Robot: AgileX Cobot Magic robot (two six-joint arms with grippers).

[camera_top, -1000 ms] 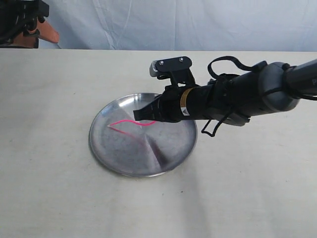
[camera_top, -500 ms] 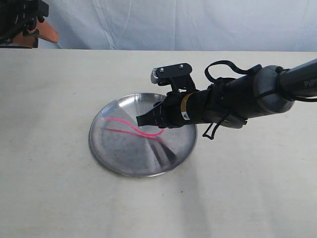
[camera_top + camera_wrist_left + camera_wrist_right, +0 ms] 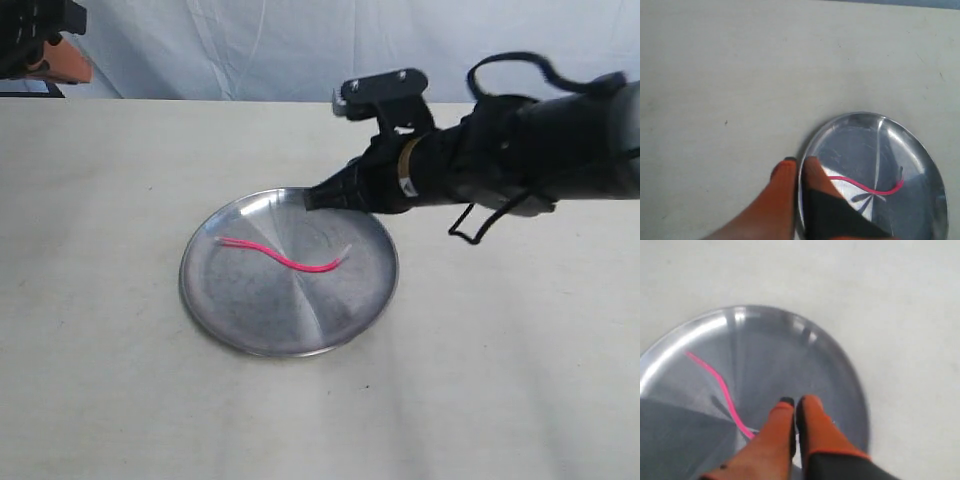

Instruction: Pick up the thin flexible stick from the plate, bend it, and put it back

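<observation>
Holding the right gripper (image 3: pixel 312 199) pressed together and empty, hovering over the far rim of the plate (image 3: pixel 196 300). Finding the thin flexible stick (image 3: pixel 285 259) lying loose inside the plate in a shallow S, touching neither gripper. Tracing its long axis from side to side across the plate in the exterior view, with the whitish end lying closest to the right gripper, a little nearer the camera than the fingertips. Spotting the left gripper (image 3: pixel 797 162), likewise pinched closed on nothing, well apart at the far left corner of the exterior view, so counting the right arm as plainly the nearer one. Judging the bend and the put-back as done, and expecting any regrasp to call for a long way down and a shift sideways to that whitish end. Getting the whole wave from the exterior and left wrist views, while losing the stick's near end behind the gripper's own finger in the right wrist view.
</observation>
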